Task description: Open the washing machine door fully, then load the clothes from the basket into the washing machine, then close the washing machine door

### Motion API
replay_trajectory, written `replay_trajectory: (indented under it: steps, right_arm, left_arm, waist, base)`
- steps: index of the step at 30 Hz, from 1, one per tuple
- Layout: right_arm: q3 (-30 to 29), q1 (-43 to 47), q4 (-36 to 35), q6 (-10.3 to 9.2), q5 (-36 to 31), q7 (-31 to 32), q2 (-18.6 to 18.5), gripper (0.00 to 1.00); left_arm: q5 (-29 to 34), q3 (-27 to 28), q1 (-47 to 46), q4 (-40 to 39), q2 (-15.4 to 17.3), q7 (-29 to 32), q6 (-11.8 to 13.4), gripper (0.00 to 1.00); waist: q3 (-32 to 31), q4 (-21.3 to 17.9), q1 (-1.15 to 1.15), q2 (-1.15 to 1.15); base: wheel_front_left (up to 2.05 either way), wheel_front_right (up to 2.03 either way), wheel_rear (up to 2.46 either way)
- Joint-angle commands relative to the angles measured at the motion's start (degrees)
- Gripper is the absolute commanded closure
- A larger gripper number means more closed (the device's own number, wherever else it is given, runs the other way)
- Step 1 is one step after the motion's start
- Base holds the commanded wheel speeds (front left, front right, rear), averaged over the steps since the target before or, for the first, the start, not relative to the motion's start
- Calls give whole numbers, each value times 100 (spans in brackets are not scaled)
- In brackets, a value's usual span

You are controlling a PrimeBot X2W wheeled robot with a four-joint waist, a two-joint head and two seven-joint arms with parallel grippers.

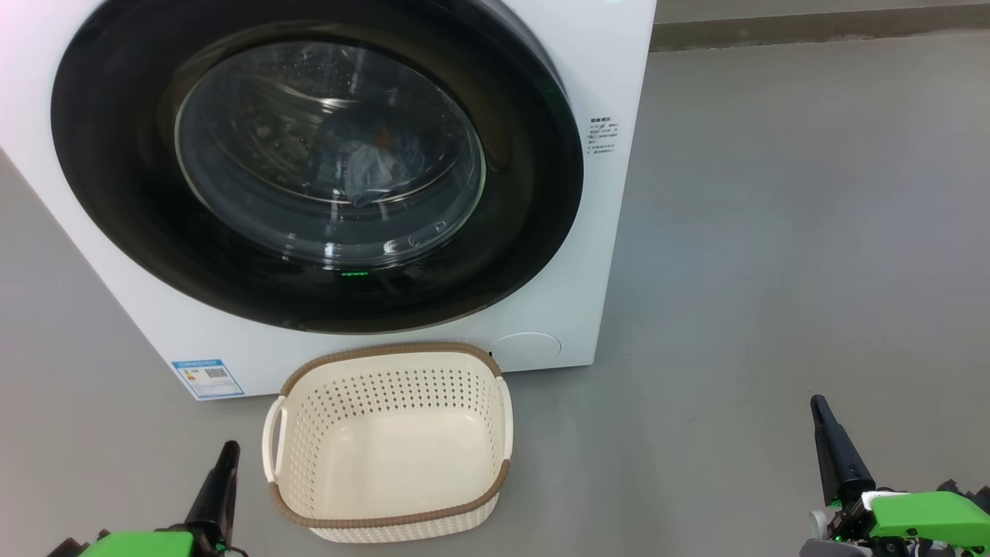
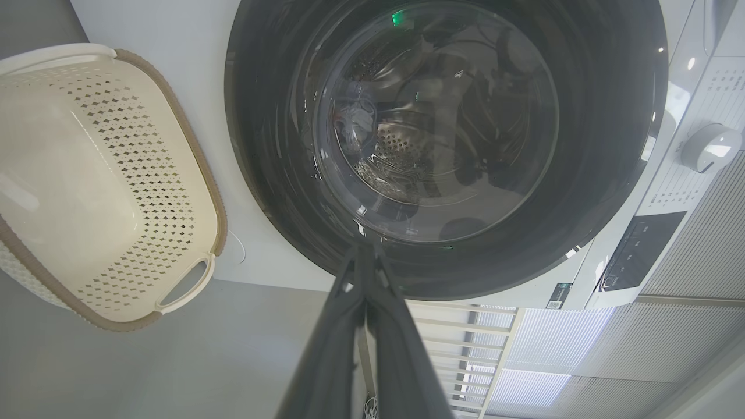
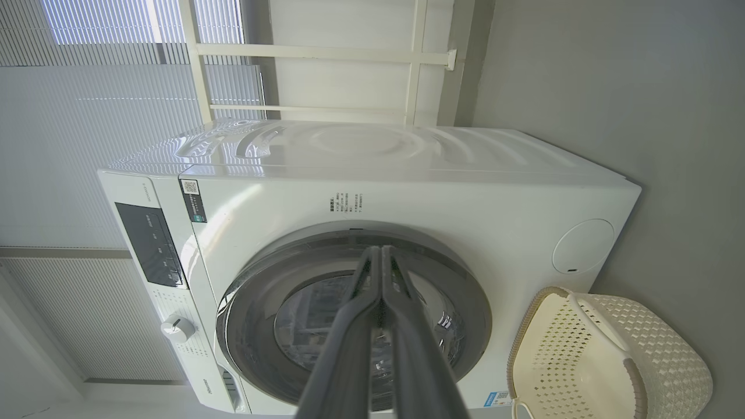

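The white washing machine (image 1: 595,255) fills the upper left of the head view, and its round black-rimmed door (image 1: 116,201) sits flush against the front, closed. Through the glass I see light blue clothes (image 1: 371,174) lying inside the drum. On the floor in front stands the cream basket (image 1: 390,452) with a brown rim, holding nothing. My left gripper (image 1: 228,452) is shut at the lower left, just left of the basket. At the lower right, well away from the machine, my right gripper (image 1: 820,410) is shut too. Both hold nothing.
Grey floor (image 1: 773,271) stretches to the right of the machine. A blue label (image 1: 207,377) marks the machine's lower front. The control panel with a knob (image 2: 707,148) runs along its top. White blinds and a window frame (image 3: 314,58) stand behind it.
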Motion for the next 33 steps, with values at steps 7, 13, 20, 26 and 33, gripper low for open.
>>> replay_trajectory:
  steps: [7, 13, 20, 26, 33]
  right_arm:
    - [133, -232, -143, -6, 62, 44, -27, 100]
    - [133, -232, -143, -6, 62, 44, -27, 100]
    - [133, -232, -143, -6, 62, 44, -27, 100]
    - [133, -232, -143, -6, 63, 44, -27, 100]
    - [133, -232, -143, -6, 63, 43, -27, 100]
  left_arm:
    - [-48, 197, -232, -151, 145, 34, -57, 100]
    - [-48, 197, -232, -151, 145, 34, -57, 100]
    - [-48, 197, -232, -152, 145, 34, -57, 100]
    - [-48, 197, -232, -152, 145, 34, -57, 100]
    - [-48, 197, -232, -152, 145, 34, -57, 100]
  waist:
    - [0, 0, 0, 0]
    - [0, 0, 0, 0]
    - [0, 0, 0, 0]
    - [0, 0, 0, 0]
    - [0, 0, 0, 0]
  base:
    - [0, 0, 0]
    - [0, 0, 0]
    - [0, 0, 0]
    - [0, 0, 0]
    - [0, 0, 0]
